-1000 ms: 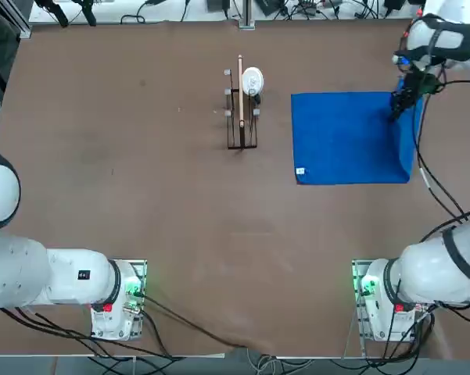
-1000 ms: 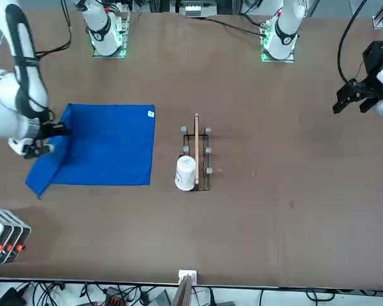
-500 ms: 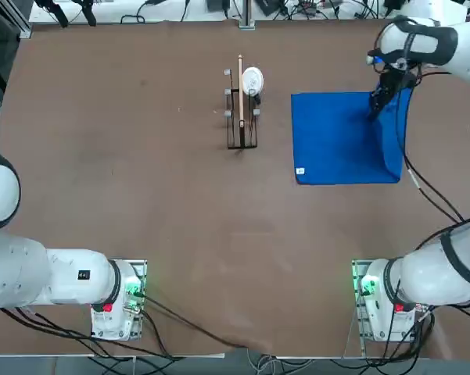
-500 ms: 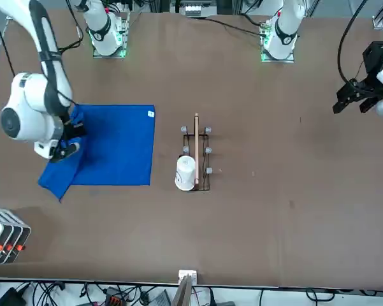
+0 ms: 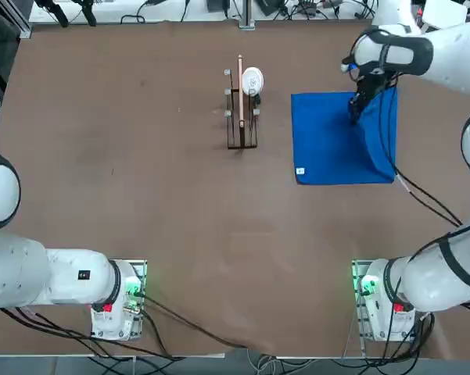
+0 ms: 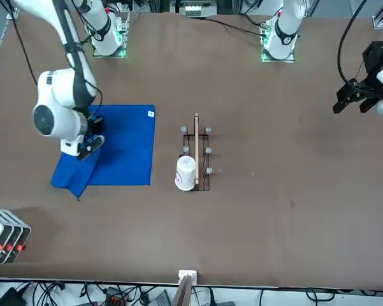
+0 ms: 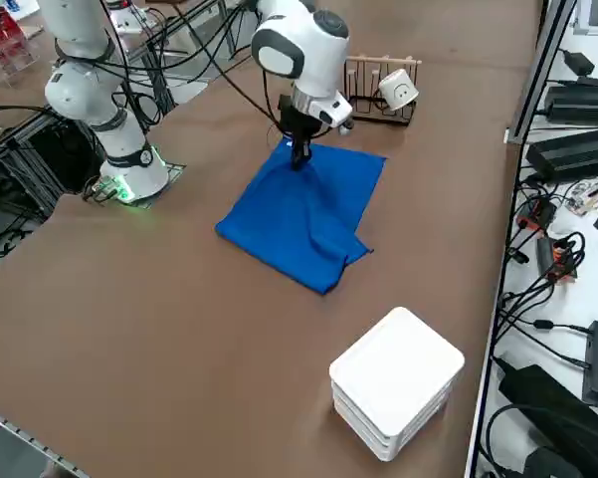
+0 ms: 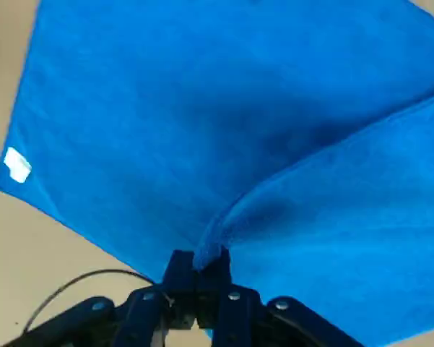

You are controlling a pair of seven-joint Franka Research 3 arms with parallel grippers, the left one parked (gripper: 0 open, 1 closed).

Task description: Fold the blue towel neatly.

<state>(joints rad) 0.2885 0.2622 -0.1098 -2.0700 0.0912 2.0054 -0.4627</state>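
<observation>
The blue towel [image 5: 328,144] lies on the brown table at the robot's far right, its small white tag [image 5: 300,171] at the near corner toward the table's middle. My right gripper [image 5: 353,113] hangs just above the cloth, shut on its near right corner, which is lifted and drawn over the flat part. The raised flap slopes down to a fold along the towel's right side [image 7: 328,249]. In the wrist view the fingers [image 8: 215,273] pinch a blue ridge of towel [image 8: 224,130], with the tag [image 8: 16,165] showing beyond. From the front the gripper [image 6: 88,146] sits over the towel [image 6: 124,153].
A dark wire rack [image 5: 241,105] holding a white cup [image 5: 252,80] stands just left of the towel, also seen from the front as the rack [image 6: 197,150]. A white stacked box [image 7: 396,380] rests near the table's far right corner.
My right gripper has carried the towel's corner leftward toward the rack, from beyond the right edge to over the cloth. The folded flap now covers more of the towel.
</observation>
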